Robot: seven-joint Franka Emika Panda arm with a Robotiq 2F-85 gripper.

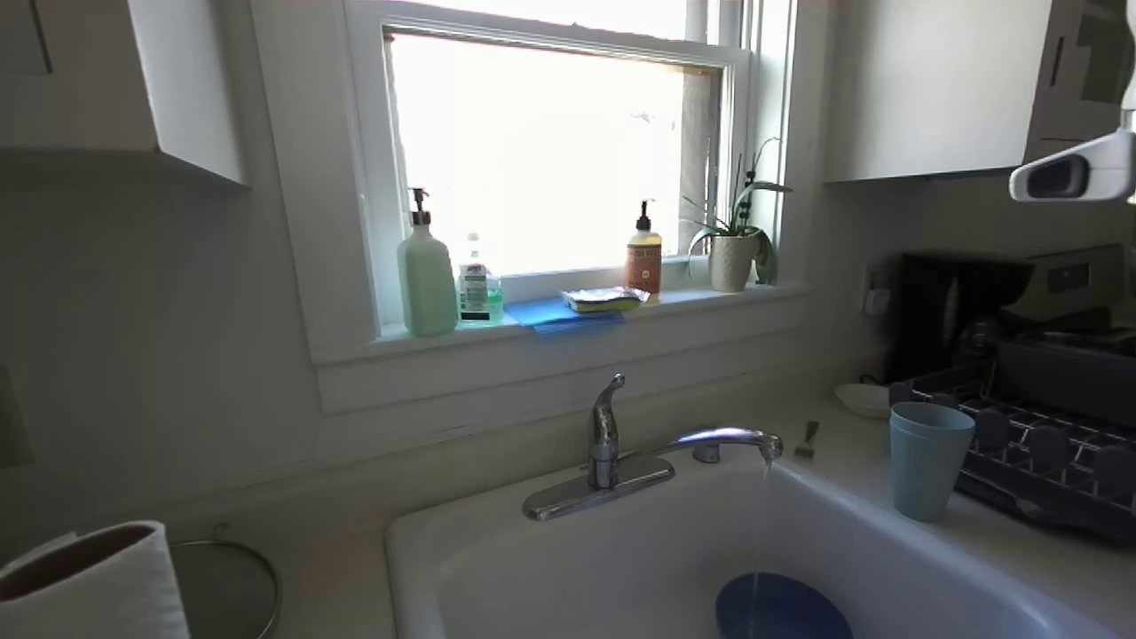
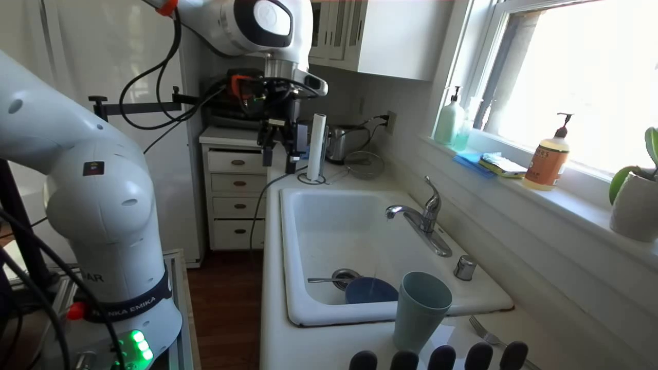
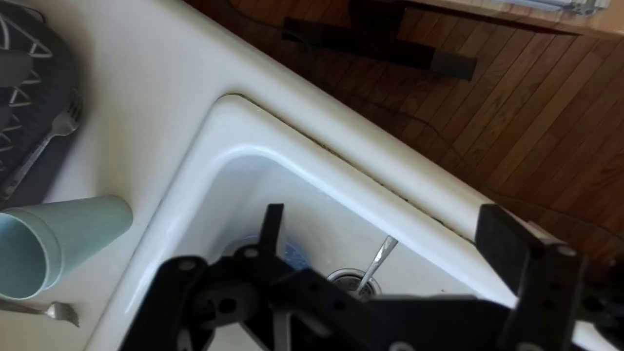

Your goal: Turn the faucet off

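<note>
Currently I have the claw (image 2: 279, 162) spread wide: in the wrist view its two fingers (image 3: 271, 225) stand well apart, one seen against the white sink (image 2: 339, 314), the other against the edge of the counter (image 2: 318, 349). In an exterior view the claw hangs tips down from the arm (image 2: 97, 205), high up and well apart from the faucet (image 2: 430, 218), which I find on the right-hand side of the sink. The faucet's lever (image 2: 435, 199) stands up, and its low spout (image 2: 403, 210) reaches left over the sink. In an exterior view I can make out a thin stream of water (image 1: 764, 497) falling from the spout toward a blue bowl (image 1: 790, 612). That bowl rests at the near end of the sink, just beside the drain (image 2: 345, 274), where a metal utensil (image 2: 323, 280) has one end; what kind it is, I can't tell. At the near end of the counter a pale blue cup (image 2: 421, 313) stands upright, with a fork (image 2: 492, 338) lying to its right. Along the windowsill (image 2: 586, 194) on the right, from far to near, I see a green pump bottle (image 2: 449, 123), a blue cloth (image 2: 473, 163), a sponge (image 2: 501, 165), an orange soap bottle (image 2: 547, 162) and a potted plant (image 2: 635, 208). A white paper roll (image 2: 315, 149) stands upright at the far end of the counter.
</note>
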